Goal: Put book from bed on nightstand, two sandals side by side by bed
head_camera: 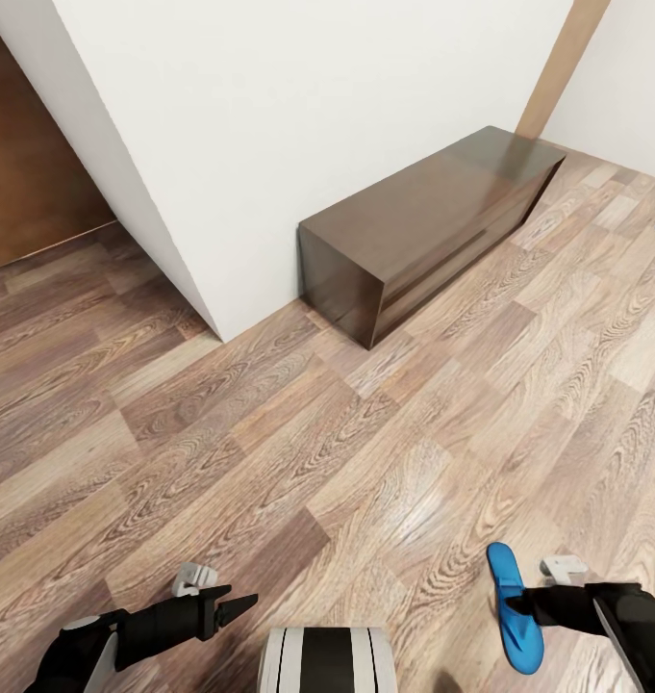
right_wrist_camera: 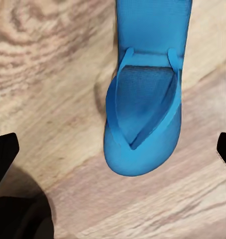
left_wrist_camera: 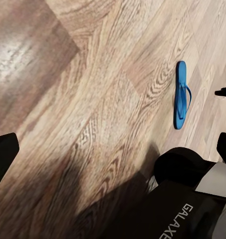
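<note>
Sandal (right_wrist_camera: 143, 99) lies flat on the wood floor (head_camera: 317, 462), directly under the right gripper (right_wrist_camera: 113, 149), whose fingers are spread wide. It looks light and bendable; the thong strap (right_wrist_camera: 124, 94) probably offers the best grip.

Room corner: wood-plank floor, white walls, one dark cabinet.

Light plank floor (head_camera: 298, 462) throughout. White wall (head_camera: 298, 115) projects to a near corner; low glossy dark brown cabinet (head_camera: 433, 226) stands against it, right of centre. Brown wooden panel (head_camera: 29, 173) far left.
</note>
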Motion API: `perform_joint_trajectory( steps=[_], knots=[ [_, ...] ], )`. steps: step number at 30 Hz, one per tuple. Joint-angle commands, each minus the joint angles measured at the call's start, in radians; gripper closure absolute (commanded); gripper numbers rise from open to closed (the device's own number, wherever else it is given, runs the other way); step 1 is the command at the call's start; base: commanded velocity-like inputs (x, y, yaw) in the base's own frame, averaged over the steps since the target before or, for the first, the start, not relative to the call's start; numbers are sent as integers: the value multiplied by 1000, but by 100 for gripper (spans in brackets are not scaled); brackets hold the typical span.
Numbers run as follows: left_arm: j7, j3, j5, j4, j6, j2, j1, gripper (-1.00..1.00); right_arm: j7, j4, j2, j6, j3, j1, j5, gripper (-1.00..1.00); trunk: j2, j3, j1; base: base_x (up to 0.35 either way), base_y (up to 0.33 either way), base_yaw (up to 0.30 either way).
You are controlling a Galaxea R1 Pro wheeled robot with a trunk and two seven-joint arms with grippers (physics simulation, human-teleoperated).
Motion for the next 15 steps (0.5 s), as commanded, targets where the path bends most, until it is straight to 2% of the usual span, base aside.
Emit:
perform_joint_trajectory(
  steps=[1, 2, 3, 4, 15],
  knots=[
    [-1, 0, 5, 0, 8, 0, 0, -100, 10, -1, 0, 3, -27, 0, 10, -100, 0, -1, 0, 0, 0, 0],
    [-1, 0, 5, 0, 8, 0, 0, -100, 10, -1, 0, 3, -38, 0, 10, -100, 0, -1, 0, 0, 0, 0],
    [-1, 0, 5, 0, 8, 0, 0, -100, 10, -1, 0, 3, -68, 0, 10, -100, 0, -1, 0, 0, 0, 0],
    [-1, 0, 5, 0, 8, 0, 0, -100, 10, -1, 0, 3, -75, 0, 10, -100, 0, -1, 0, 0, 0, 0],
    [2, 0, 5, 0, 8, 0, 0, -100, 12, -3, 2, -3, -90, 0, 11, -100, 0, -1, 0, 0, 0, 0]
  ],
)
